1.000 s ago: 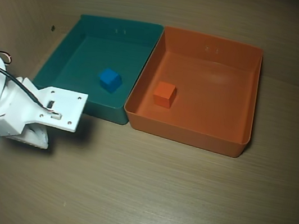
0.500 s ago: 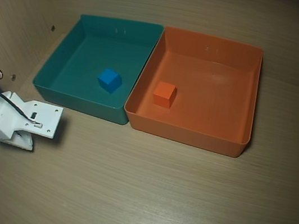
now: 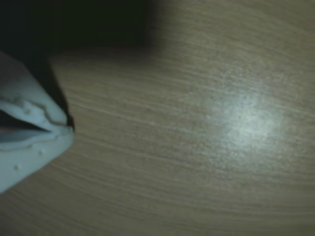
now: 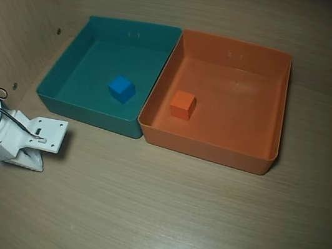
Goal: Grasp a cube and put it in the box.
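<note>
1. Presently, the cube [image 4: 183, 104] is found inside the box [image 4: 254, 164], near its left wall.
2. The gripper [image 3: 69, 129], closed and empty, is seen well left of the box.

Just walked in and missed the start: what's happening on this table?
Nothing is being handled. The orange cube sits inside the orange box, and a blue cube sits in the teal tray beside it. The arm is off at the overhead view's left edge, and its gripper is shut and empty over bare table.
</note>
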Robot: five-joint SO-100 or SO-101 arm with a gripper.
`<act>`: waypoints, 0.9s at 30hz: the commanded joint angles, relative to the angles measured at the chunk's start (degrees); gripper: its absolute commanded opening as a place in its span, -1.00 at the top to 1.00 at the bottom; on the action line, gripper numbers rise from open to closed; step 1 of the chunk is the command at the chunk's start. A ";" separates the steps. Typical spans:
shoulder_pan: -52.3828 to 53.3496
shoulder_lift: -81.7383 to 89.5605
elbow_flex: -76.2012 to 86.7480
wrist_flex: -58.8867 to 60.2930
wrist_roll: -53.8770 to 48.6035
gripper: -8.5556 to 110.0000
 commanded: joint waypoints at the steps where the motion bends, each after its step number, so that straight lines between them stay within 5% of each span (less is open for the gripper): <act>1: -0.26 2.55 3.78 0.09 0.35 0.95; 10: -0.18 3.43 3.78 7.38 1.23 0.95; 27: -0.26 3.34 3.78 10.11 20.74 0.95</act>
